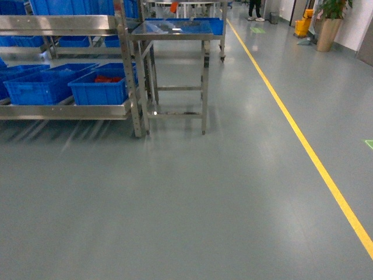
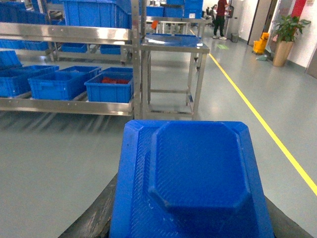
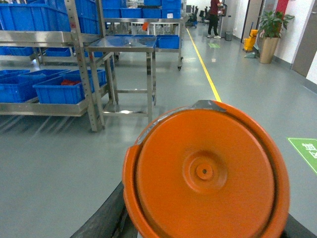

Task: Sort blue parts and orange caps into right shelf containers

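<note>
A blue part, blocky with a raised octagonal face, fills the lower left wrist view; my left gripper is shut on it, dark fingers showing at either side. A round orange cap fills the right wrist view, with my right gripper shut on it. The steel shelf stands at the left in the head view, holding blue containers. The rightmost container has red pieces inside. Neither gripper shows in the head view.
A steel-framed table stands just right of the shelf, nothing on top. A yellow floor line runs away on the right. A potted plant and a person are far back. Grey floor lies between me and the shelf.
</note>
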Motion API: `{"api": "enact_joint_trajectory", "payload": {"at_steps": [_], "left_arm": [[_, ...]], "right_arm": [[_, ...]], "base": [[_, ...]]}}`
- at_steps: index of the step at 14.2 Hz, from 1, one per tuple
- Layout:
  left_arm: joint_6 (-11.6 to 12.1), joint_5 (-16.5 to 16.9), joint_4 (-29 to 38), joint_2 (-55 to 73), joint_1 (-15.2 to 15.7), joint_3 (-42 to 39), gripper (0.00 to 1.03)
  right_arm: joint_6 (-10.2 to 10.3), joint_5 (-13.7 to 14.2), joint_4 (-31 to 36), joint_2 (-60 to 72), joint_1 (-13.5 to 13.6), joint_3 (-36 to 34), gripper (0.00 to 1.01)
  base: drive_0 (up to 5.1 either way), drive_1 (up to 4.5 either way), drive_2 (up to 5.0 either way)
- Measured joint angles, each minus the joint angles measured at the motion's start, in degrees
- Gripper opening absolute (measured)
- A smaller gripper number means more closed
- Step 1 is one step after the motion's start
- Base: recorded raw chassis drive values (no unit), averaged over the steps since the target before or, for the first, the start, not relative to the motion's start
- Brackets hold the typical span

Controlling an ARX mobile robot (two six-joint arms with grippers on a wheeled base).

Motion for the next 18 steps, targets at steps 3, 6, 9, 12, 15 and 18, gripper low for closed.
{"api": "enact_joint_trajectory", "payload": {"at_steps": [3,6,9,12,15,18], "left_arm": [[0.00,0.00,0.02,0.00,0.00,0.00,0.42],[0.00,-0.04,-0.17,0.00,0.00,0.00,0.42],[0.00,-0.04,-0.09,0.00,0.00,0.00,0.42],[0.00,-0.02,-0.20,0.00,0.00,0.00,0.42],[0.00,-0.04,-0.13,0.00,0.00,0.00,0.42],[0.00,-0.02,-0.15,0.00,0.00,0.00,0.42]], "right_arm": [[0.00,0.00,-0.11,0.00,0.00,0.00,0.44],[0.00,-0.02,-0.07,0.00,0.00,0.00,0.44],[0.00,-0.02,0.17,0.00,0.00,0.00,0.44],[0.00,0.00,-0.07,0.00,0.00,0.00,0.44],[0.00,-0.02,0.04,0.00,0.00,0.00,0.44],[0.00,0.00,-0.02,0.00,0.00,0.00,0.44]], "base": [[-0.1,4.21,-4.4],[0.0,4.24,-4.3],[0.0,4.29,-4.3],[0.0,4.29,-4.3],[0.0,4.24,-4.3],[-0.1,4.20,-4.4]]}}
